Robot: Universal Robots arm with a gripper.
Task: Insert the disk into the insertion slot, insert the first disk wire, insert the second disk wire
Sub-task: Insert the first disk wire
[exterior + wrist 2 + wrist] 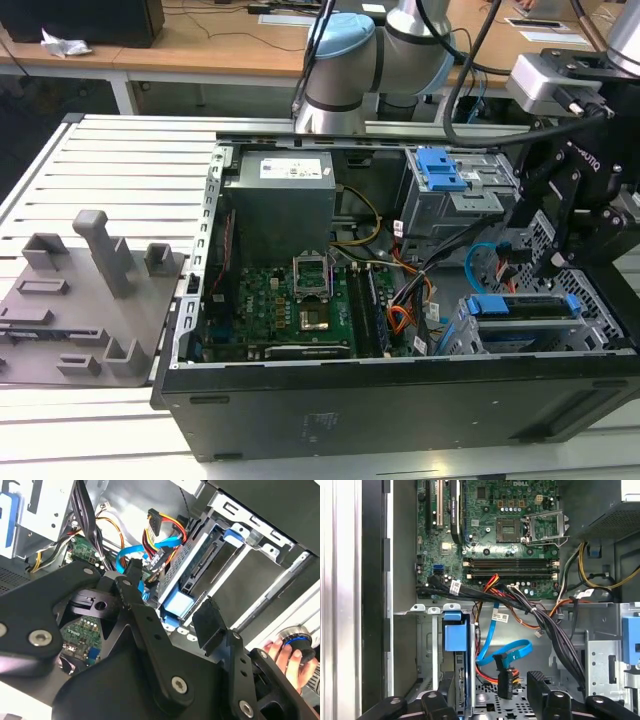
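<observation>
Looping in a soft curl, the second disk wire [522, 652] is thin, flat and light blue. It ends in a small dark plug [504, 682].

In the first wrist view the plug sits right in the gap between the two black fingers of the tool [492, 687]. The fingers stand wide apart, so the tool is released and grips nothing. I do not see either finger touching the plug. The plug's long side seems to run the same way the fingers point. I cannot tell if the plug is already pushed in.

In the exterior view the blue loop lies just off the tool, toward the exterior view's left. There is only one arm, and its tool is very near the wire.

Some orange and red wires [169, 530] bunch up close to the blue one.

Beside the wire is the disk [456, 636]. It is flat and silver, with a bright blue holder around it. It looks fully tucked inside the insertion slot [425, 650], a grey metal box with little holes in its walls. So I think the disk step is done and the work is now on the wires.

All of this sits inside the open computer case [400, 400], which lies on the ribbed desk [120, 160]
</observation>
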